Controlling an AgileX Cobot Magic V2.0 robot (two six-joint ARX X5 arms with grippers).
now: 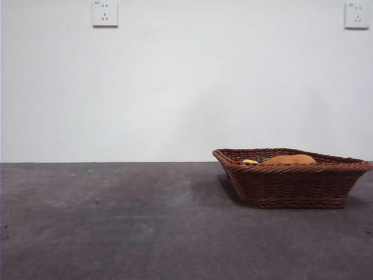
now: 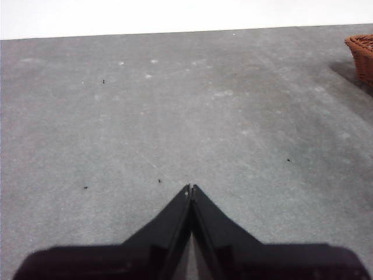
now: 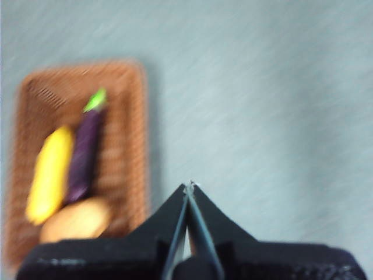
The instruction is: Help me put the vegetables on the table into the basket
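Observation:
The woven brown basket (image 1: 291, 185) stands on the dark grey table (image 1: 116, 221) at the right. In the front view the orange-brown potato (image 1: 289, 159) and a bit of the yellow piece (image 1: 250, 161) show over its rim. The blurred right wrist view looks down on the basket (image 3: 125, 146) with the yellow piece (image 3: 49, 175), the purple eggplant (image 3: 84, 154) and the potato (image 3: 76, 220) lying inside. My right gripper (image 3: 190, 185) is shut and empty, high above the table beside the basket. My left gripper (image 2: 190, 188) is shut and empty over bare table, with the basket's corner (image 2: 362, 49) far off.
A white wall with two sockets (image 1: 105, 13) (image 1: 356, 15) stands behind the table. Neither arm shows in the front view.

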